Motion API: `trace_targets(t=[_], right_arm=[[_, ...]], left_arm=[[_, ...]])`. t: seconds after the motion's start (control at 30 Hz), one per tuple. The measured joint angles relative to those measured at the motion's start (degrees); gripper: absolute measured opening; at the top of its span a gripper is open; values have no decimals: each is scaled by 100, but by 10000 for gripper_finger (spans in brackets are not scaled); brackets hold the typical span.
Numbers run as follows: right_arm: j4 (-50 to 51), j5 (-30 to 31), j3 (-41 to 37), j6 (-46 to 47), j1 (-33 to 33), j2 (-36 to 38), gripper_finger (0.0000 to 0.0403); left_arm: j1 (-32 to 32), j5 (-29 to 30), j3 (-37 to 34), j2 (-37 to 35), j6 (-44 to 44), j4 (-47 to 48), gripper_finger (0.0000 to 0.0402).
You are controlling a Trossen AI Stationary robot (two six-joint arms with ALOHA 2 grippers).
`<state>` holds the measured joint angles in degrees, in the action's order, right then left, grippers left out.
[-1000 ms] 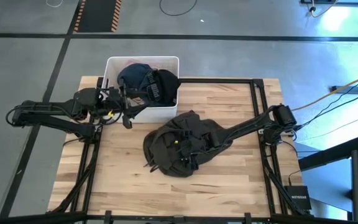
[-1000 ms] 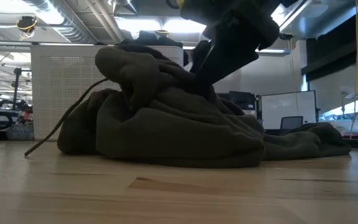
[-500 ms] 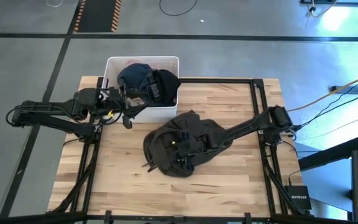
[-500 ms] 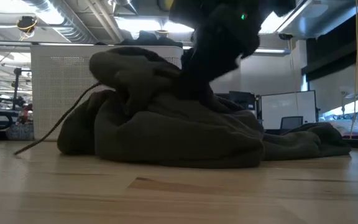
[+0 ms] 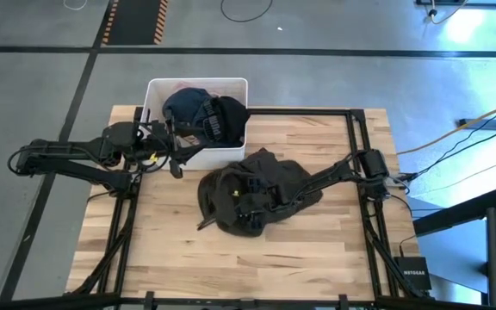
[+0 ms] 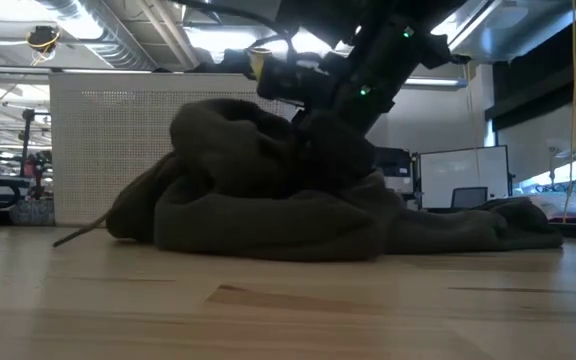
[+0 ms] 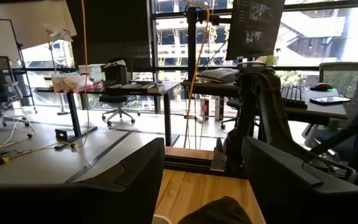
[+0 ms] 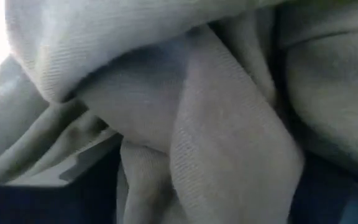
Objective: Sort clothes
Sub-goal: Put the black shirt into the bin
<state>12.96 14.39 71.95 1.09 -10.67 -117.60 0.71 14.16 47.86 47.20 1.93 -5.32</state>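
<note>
The large dark olive-grey garment lies bunched in a heap on the middle of the wooden table, and it also shows in the low view. Its drawstring trails onto the table. My right gripper is sunk into the top of the heap and starting to close on it. A navy garment and a black garment lie in the white tub. My left gripper waits open beside the tub's near wall, and its fingers stand apart in the left wrist view. My right gripper is closing on a thick fold of the olive-grey garment near the top of the heap, coming slanting down from the table's right. Cloth fills the right wrist view and hides the fingertips. The rest of the garment lies slack on the table.
The white tub stands at the table's far left, and its wall shows behind the heap in the low view. Black frame rails run along the table's far and right sides. Bare wood lies near the front edge.
My right gripper has gone toward the table's left and a little toward the far edge, taking the olive-grey garment's top with it. The heap has bunched up tighter and shifted that way, and its near edge has drawn in.
</note>
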Motion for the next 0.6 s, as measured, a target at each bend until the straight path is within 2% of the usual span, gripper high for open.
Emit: trace_targets(t=[0.13,0.33,0.6], right_arm=[[121,5,2,-1,96,-16,264],[319,62,-1,-10,89,-16,50],[1154,302,-51,-98,-195,485,47]], left_arm=[[1,-1,0,0,-2,4,211],[2,-1,0,0,-38,49,211],[0,-1,0,0,-48,61,211]])
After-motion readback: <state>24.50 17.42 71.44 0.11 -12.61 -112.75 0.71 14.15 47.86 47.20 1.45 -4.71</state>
